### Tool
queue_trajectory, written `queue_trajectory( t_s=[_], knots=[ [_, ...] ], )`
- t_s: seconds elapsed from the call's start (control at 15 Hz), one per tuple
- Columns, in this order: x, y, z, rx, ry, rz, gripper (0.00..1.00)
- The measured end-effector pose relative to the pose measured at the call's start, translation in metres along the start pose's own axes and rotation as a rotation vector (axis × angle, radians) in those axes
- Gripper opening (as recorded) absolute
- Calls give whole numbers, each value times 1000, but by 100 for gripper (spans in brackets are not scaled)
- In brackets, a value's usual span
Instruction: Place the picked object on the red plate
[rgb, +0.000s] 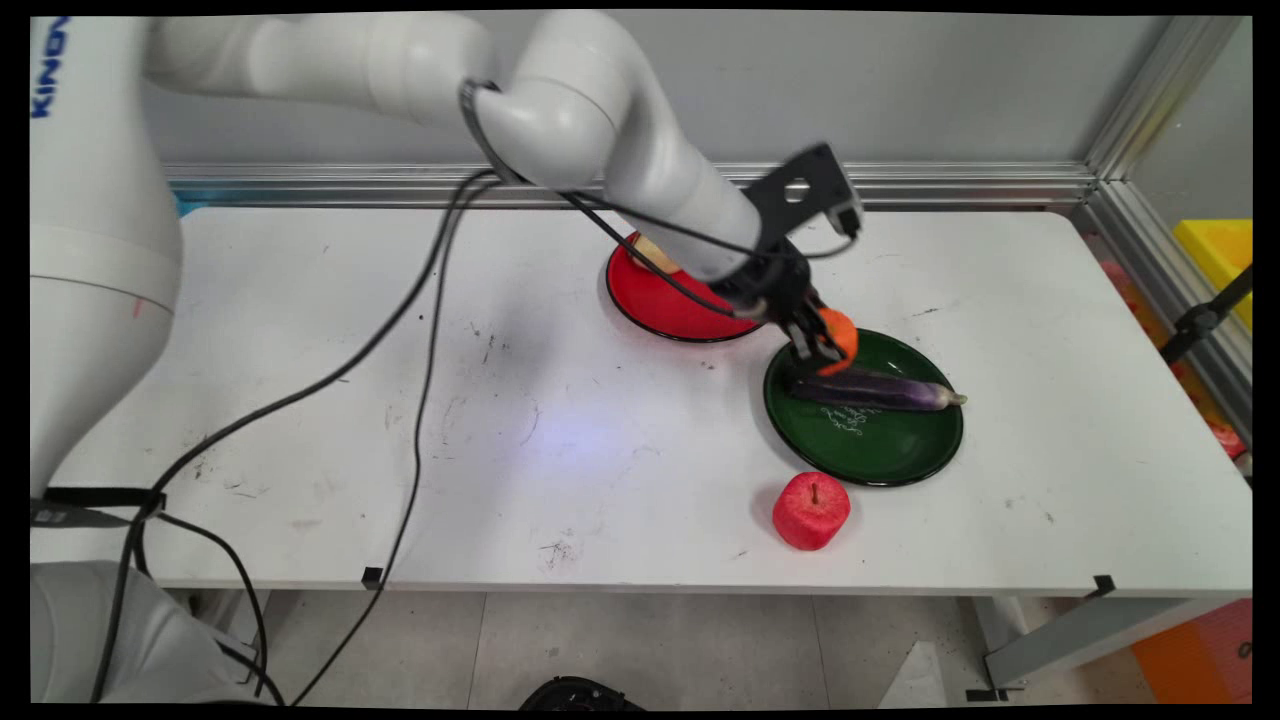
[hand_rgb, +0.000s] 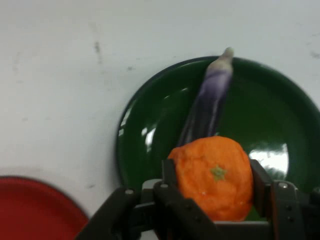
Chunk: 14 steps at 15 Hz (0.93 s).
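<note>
Gripper (rgb: 822, 340) is clamped on an orange (rgb: 838, 335), one finger (hand_rgb: 169, 175) on each side of it, fruit's green stem dimple facing the hand cam. It hangs just over the far-left edge of the green plate (rgb: 880, 450), right above the dark end of the eggplant (rgb: 885, 392); can't tell if orange and eggplant touch.

Eggplant lies flat in the plate, long axis running left-right across the table in the main view, pale tip pointing right and reaching the plate's right rim. In the hand view it runs away from the gripper, tip at the far rim.

Red plate (rgb: 665, 300) sits just beside the green one, to its upper left, w/ sth yellowish on it mostly hidden by the arm. Red apple (rgb: 811, 510) stands on the table (rgb: 300, 400) just in front of the green plate, stem up.
</note>
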Motion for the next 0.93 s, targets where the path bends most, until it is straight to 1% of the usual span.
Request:
queue_trajectory(
  t_s=[0.27, 0.47, 0.67, 0.93],
  knots=[
    [-15, -30, -32, 41, -5, 22, 0],
    [-29, -53, -46, 66, -14, 33, 0],
    [-42, -79, -52, 90, -20, 45, 0],
    [-50, -108, -46, 114, -19, 58, 0]
  ],
)
